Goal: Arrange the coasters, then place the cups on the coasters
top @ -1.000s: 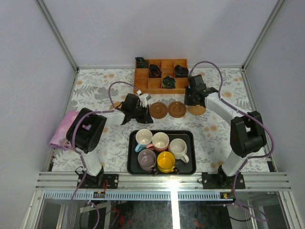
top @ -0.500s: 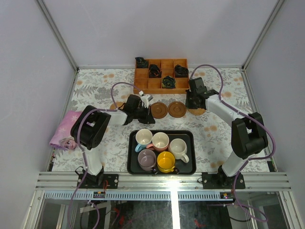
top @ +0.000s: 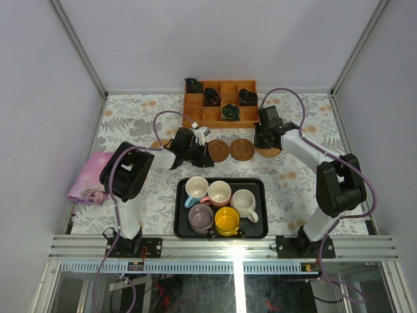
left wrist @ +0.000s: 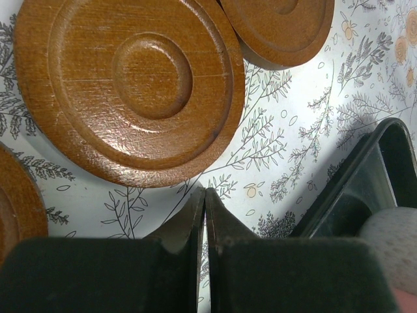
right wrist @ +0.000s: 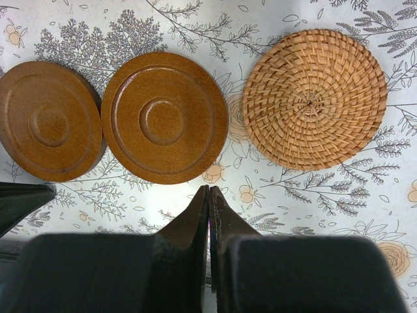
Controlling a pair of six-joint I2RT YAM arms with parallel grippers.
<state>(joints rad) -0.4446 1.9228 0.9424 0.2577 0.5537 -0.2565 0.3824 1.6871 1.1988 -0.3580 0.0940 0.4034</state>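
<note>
Two dark brown coasters lie in a row behind the tray, with a tan woven coaster at their right, half under my right gripper. From the right wrist, the brown coasters and the woven one lie just beyond my shut, empty right gripper. My left gripper is also shut and empty, its tips just short of a brown coaster; a third brown coaster shows at the left edge. The cups sit in the black tray.
The black tray holds several cups near the front. An orange wooden grid box with dark bundles stands at the back. A pink cloth lies at the left edge. Another tan disc peeks out behind the left arm.
My left gripper has slid a little to the right, closer to the brown coasters. The right arm shifted only slightly. Both stayed shut.
</note>
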